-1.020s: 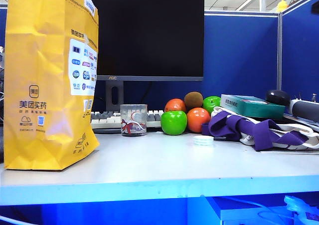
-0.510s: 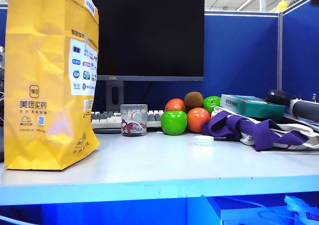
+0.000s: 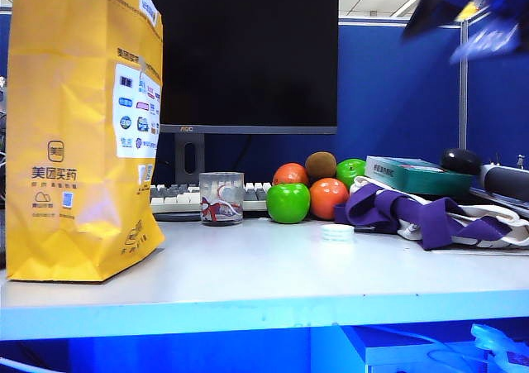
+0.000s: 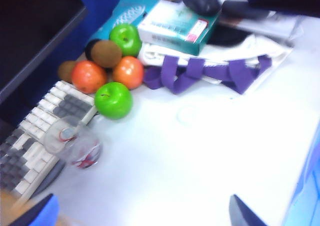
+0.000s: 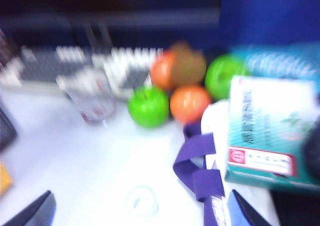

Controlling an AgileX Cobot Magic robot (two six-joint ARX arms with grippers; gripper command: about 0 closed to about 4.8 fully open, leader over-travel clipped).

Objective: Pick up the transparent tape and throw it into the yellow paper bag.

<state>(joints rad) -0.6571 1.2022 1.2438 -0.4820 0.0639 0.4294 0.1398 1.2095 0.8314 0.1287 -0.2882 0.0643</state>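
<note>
One white desk (image 3: 273, 274) carries everything, backed by a dark monitor (image 3: 248, 50) and blue partition. Largest item on it: the yellow paper bag (image 3: 83, 133), upright at the desk's 9 o'clock end, mouth up, dark print and white icon strip facing out. At 3 o'clock lies a white cloth bag with purple straps (image 3: 413, 216), a teal box (image 3: 417, 176) resting behind it. Centre rear, a keyboard (image 3: 178, 199) with a clear glass cup (image 3: 221, 198) standing just in front. Beside the cup, a fruit cluster: green apple (image 3: 288, 203) at front, orange fruit (image 3: 328, 198) touching it, brown kiwi (image 3: 321, 166) on top. Smallest: the transparent tape (image 3: 337, 232), flat on bare desk at 5 o'clock from the orange fruit, just off the purple straps, well apart from the paper bag. Left pincer (image 4: 145, 213) hangs above the desk, released, fingertips wide, nothing between them. Right pincer (image 5: 145, 211) likewise released and empty, the tape (image 5: 142, 202) below it; that view is blurred. Exterior view shows one blurred arm (image 3: 467, 9) at 1 o'clock.
</note>
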